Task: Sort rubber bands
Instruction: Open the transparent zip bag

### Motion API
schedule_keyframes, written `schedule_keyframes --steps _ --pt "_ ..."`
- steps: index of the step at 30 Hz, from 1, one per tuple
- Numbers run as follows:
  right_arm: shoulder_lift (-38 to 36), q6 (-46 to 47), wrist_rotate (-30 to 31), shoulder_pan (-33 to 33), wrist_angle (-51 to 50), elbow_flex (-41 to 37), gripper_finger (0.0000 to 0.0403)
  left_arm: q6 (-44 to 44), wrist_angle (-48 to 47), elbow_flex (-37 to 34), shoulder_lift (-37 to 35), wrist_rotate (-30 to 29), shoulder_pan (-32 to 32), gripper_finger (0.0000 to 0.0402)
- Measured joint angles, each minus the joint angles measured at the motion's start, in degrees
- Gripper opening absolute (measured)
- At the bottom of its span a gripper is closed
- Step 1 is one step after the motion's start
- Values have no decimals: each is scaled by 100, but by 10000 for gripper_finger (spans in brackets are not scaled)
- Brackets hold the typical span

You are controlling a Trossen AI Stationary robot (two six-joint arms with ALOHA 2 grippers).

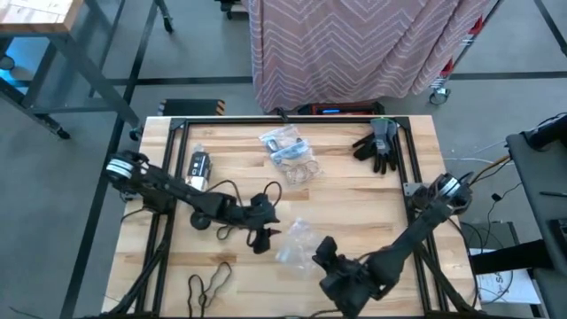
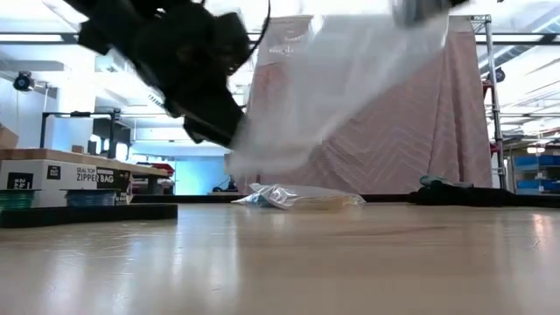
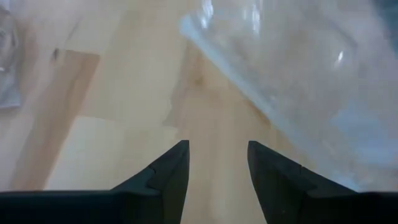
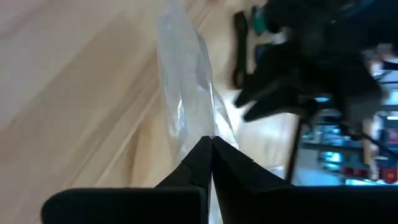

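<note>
Two clear plastic bags; one pair dark gloves; tan rubber bands, count unclear.

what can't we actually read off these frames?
- Contents of the clear bag held by the right gripper: too blurred in every view to tell.
- Count of the rubber bands in the far clear bag: too small, high view.
- Left gripper, fingers apart: the low view shows only a dark blur.

A pink chevron curtain hangs past the table's far edge, well beyond both pincers. Grey floor surrounds the table. A wooden bench stands far out on the left pincer's side. Ceiling strip lights glow.
</note>
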Motion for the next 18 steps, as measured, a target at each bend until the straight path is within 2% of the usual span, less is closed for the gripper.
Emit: schedule_keyframes --steps 3,8,11,14,18 --pt "0 245 262 71 5 197 0 -15 863 -479 -186 -82 -207 143" --pt "-30 938 364 69 -9 526 0 418 2972 -1301 -301 -846 -786 124" --pt "-100 1181 371 69 23 686 0 891 3924 -1551 -274 -1157 -1108 115" --pt "-173 1439 381 45 68 829 0 1215 4463 -1614 -274 -1257 -1318 114" --pt "-195 1602 656 64 63 1078 0 1521 4702 -1511 -277 -1268 -1493 114"
